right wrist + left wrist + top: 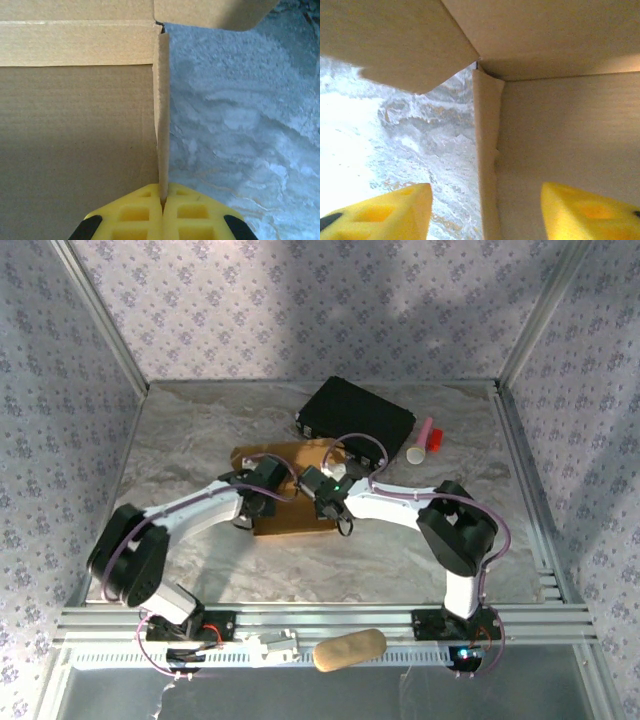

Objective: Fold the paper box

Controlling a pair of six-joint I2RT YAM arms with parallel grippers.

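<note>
Marble table (200, 420), floral walls (300, 300); left jaws apart, right jaws pinching paper box (75, 135).

From the top camera I lose the middle of the paper box (296, 524) under both wrists, and the left gripper (258, 502) and right gripper (328, 502) hide their own fingertips. At 2 o'clock from the box, a pink-and-white item (424, 441) is too small for me to identify. On the left wrist camera the box runs off at 12 and 3 o'clock, and the left fingers (395, 212) are cropped at 6 o'clock. On the right wrist camera the wall's lower end vanishes between the pressed-together right fingers (135, 215), also cropped at 6 o'clock.
</note>
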